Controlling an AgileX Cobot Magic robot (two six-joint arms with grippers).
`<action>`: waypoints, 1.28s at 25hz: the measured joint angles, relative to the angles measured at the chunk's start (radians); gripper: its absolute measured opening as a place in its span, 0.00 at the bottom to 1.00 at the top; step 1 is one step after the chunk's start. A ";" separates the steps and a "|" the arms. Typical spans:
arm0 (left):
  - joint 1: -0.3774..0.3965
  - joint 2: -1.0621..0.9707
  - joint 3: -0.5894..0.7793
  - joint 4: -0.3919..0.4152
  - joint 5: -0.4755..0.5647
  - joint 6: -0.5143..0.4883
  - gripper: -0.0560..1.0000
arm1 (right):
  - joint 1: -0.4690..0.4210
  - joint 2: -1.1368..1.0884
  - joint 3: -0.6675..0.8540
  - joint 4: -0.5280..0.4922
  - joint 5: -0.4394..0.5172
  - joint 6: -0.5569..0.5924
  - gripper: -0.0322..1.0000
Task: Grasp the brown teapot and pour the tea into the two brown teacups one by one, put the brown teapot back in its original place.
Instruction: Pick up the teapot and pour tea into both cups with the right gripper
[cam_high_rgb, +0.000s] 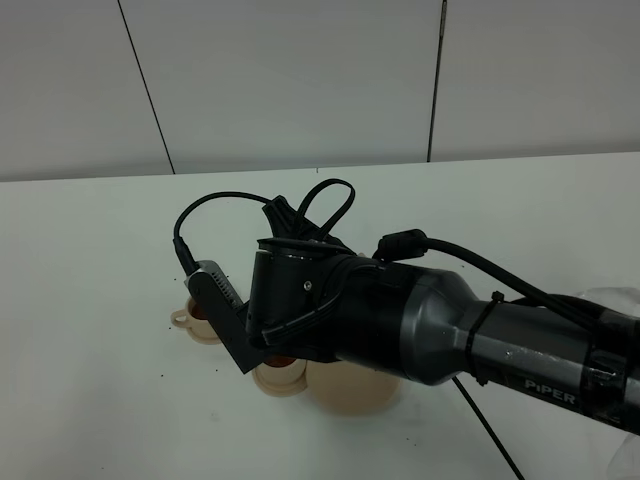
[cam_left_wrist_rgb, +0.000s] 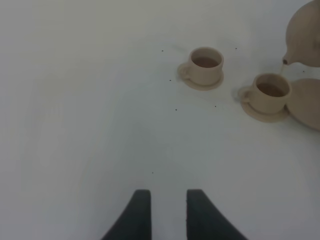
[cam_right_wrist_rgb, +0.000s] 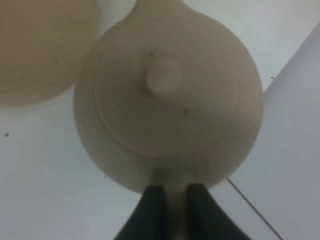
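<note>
The right gripper (cam_right_wrist_rgb: 172, 200) is clenched on the loop handle of the teapot (cam_right_wrist_rgb: 167, 95), holding it tilted in the air, spout over the nearer cup (cam_left_wrist_rgb: 271, 92); a thin stream seems to fall into it. The farther cup (cam_left_wrist_rgb: 205, 65) already shows tea. The big saucer (cam_left_wrist_rgb: 307, 102) lies bare just beside the nearer cup. The pot looks like rigid, matte, breakable ceramic, heavy with liquid, its lid loose; the handle is the sound hold. The left gripper (cam_left_wrist_rgb: 167, 212) hangs released, well apart over the table (cam_left_wrist_rgb: 80, 125).

Glossy grey-black arm (cam_high_rgb: 440, 325) marked PiPER, looped black cables (cam_high_rgb: 320, 205), dark tapered fingers (cam_left_wrist_rgb: 142, 215)
</note>
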 joint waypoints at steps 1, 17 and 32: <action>0.000 0.000 0.000 0.000 0.000 0.000 0.28 | 0.000 0.000 0.000 0.000 0.000 0.000 0.13; 0.000 0.000 0.000 0.000 0.000 0.000 0.28 | 0.000 0.000 0.000 0.053 -0.034 0.052 0.13; 0.000 0.000 0.000 0.000 0.000 0.000 0.28 | -0.112 -0.004 0.000 0.223 -0.104 0.061 0.13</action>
